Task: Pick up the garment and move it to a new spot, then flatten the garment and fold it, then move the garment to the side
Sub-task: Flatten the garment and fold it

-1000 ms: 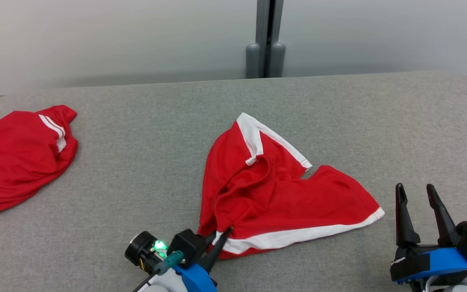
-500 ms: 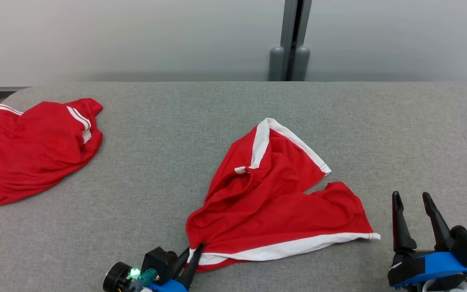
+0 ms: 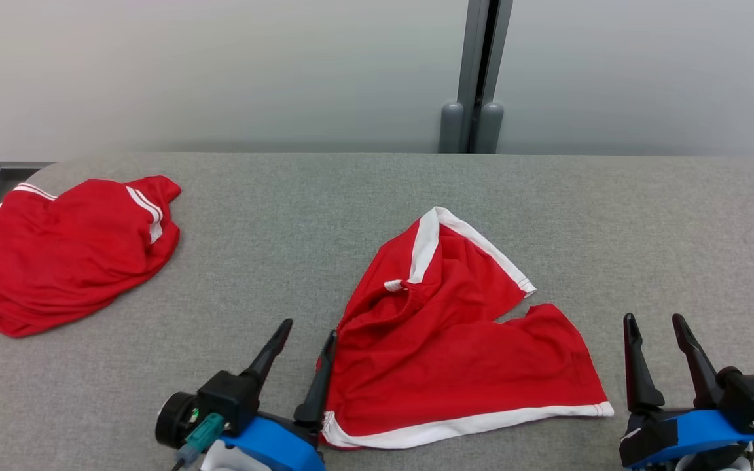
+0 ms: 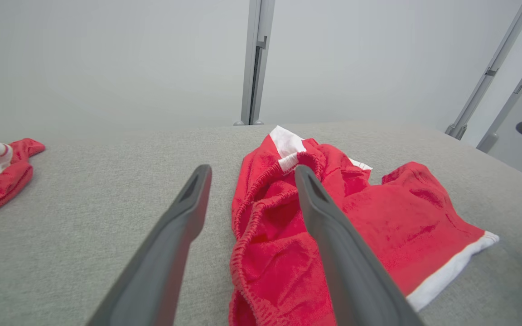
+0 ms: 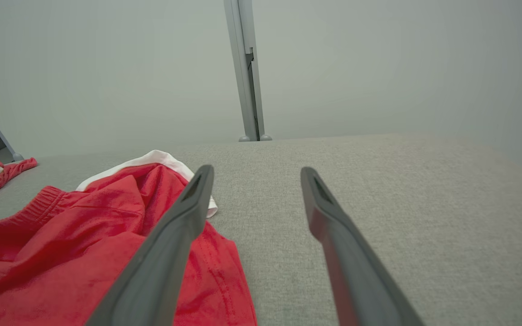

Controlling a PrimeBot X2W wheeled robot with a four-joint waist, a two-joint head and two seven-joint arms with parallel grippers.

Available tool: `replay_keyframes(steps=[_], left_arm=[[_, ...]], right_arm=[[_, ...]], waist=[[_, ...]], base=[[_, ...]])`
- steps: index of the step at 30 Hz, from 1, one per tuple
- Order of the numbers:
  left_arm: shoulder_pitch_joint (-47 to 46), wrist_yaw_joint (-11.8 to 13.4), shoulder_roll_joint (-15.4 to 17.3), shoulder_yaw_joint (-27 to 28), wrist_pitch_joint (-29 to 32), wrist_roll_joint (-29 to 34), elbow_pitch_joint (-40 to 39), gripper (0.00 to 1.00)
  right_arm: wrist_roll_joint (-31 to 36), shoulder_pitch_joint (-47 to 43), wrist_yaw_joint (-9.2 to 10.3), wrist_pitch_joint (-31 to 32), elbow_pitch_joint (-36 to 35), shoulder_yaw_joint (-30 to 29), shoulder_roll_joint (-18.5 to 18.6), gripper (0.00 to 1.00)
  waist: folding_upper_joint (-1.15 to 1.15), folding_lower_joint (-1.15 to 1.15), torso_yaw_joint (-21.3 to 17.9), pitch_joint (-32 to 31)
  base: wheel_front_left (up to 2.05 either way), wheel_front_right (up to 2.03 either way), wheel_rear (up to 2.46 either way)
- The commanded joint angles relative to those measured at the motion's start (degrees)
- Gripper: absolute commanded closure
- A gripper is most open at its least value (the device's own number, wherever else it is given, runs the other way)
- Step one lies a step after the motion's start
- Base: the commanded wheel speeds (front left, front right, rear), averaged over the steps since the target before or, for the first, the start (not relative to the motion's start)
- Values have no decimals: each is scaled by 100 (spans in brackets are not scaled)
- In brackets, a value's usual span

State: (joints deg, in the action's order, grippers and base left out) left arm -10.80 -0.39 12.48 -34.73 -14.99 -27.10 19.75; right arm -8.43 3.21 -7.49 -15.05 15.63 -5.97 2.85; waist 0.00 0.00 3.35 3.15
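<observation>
At the far left, a second red garment (image 3: 69, 261) with white stripes lies bunched near the edge of the grey cloth-covered table (image 3: 272, 190), well apart from our work. It sits elsewhere in the head view than it did a second ago, but the whole picture has shifted, so we put that down to our head moving, not to the garment.

Next comes our left gripper (image 3: 309, 328), and here is the real change. A second ago, and again half a second ago, its fingers were pinched together on the near-left corner of the red shorts (image 3: 462, 366). Now they stand spread wide and hold nothing. The inner finger is right at the elastic waistband; whether it touches the cloth we cannot tell.

The shorts lie released on the table, near its front, between our two grippers. The waistband is gathered along their left side, one white-trimmed leg points away from us, and the other runs right with its white hem along the near edge. They are rumpled, not flat.

Our right gripper (image 3: 653, 318) rests just right of that hem, apart from it, fingers spread and empty as before.

We judge the move to a new spot finished. Flattening comes next, with both grippers free to take opposite edges.
</observation>
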Motion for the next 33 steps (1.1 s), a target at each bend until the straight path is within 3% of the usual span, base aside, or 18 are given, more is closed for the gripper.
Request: replay_keyframes(steps=[1, 19, 33], left_arm=[[123, 47, -1, 179, -25, 66, -103, 0], [979, 101, -162, 2339, -28, 833, -819, 0], [1126, -238, -482, 2843, -28, 1409, -606, 0]], right_arm=[[42, -60, -1, -19, -10, 12, 8, 0], [183, -394, -1, -19, -200, 37, 7, 0], [354, -593, -1, -19, -147, 156, 8, 0]], waist=[[0, 0, -14, -35], [0, 0, -28, -333], [0, 0, -16, -361]], base=[[0, 0, 0], [0, 0, 0], [0, 0, 0]])
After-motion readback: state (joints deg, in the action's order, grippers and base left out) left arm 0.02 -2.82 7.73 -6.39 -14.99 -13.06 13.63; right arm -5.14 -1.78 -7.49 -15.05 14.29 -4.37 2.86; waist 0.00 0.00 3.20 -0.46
